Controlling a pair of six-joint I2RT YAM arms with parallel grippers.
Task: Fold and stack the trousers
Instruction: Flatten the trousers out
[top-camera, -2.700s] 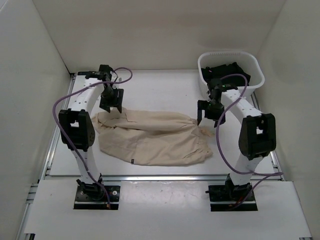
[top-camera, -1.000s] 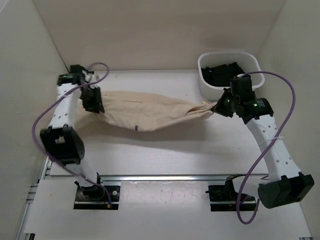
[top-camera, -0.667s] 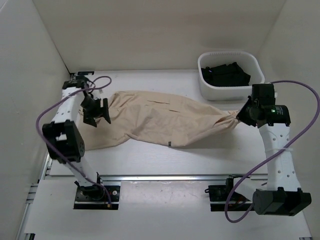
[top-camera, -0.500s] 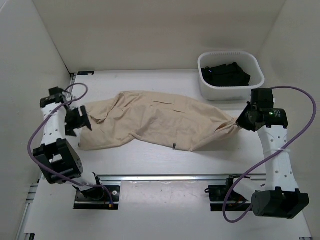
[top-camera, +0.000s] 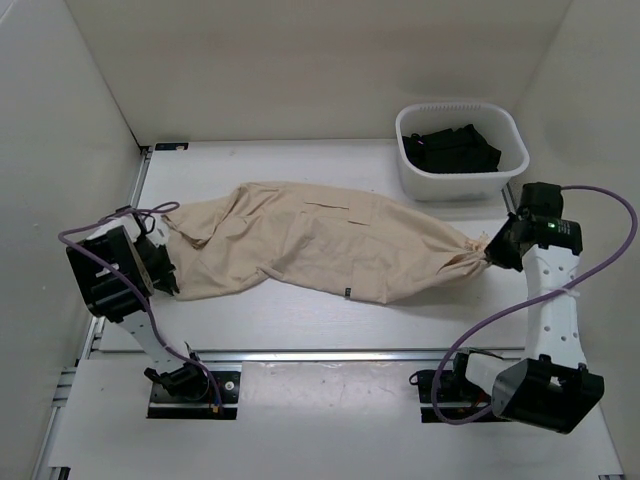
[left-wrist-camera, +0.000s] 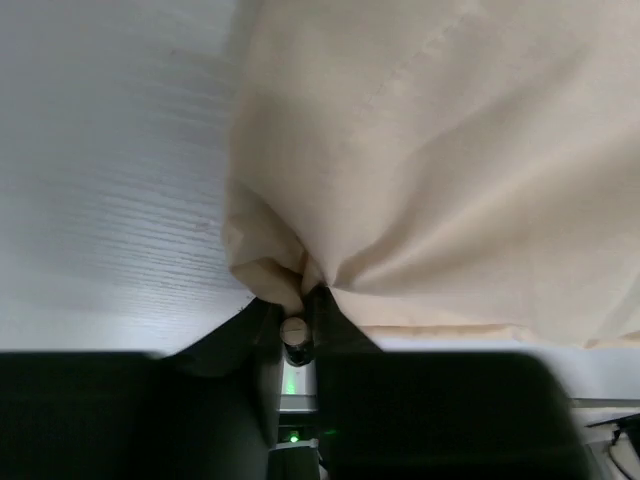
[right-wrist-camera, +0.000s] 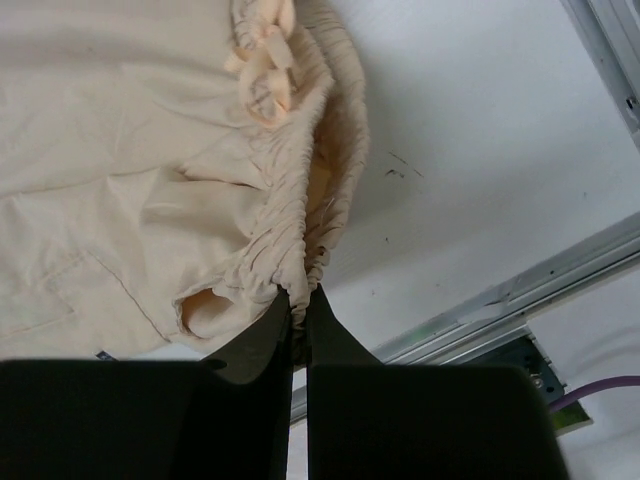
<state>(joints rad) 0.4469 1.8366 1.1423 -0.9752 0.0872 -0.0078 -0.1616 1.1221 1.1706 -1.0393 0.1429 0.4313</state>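
The beige trousers (top-camera: 320, 245) lie stretched left to right across the white table, crumpled at the left end and gathered at the right. My left gripper (top-camera: 160, 275) sits at the cloth's left end, near the table's left edge; in the left wrist view my left gripper (left-wrist-camera: 297, 300) is shut on a bunched fold of the trousers (left-wrist-camera: 450, 160). My right gripper (top-camera: 492, 252) is at the far right end; in the right wrist view my right gripper (right-wrist-camera: 299, 305) is shut on the ruffled elastic waistband of the trousers (right-wrist-camera: 130, 160), its drawstring knot above.
A white basket (top-camera: 410, 178) holding dark clothes (top-camera: 452, 148) stands at the back right, close behind the right arm. White walls close in the table on three sides. A metal rail (top-camera: 320, 355) runs along the near edge.
The trousers went from hanging stretched between both grippers to lying on the table. The left gripper let go, moved down-left along the cloth and shut on its left end. The right arm pulled rightward.
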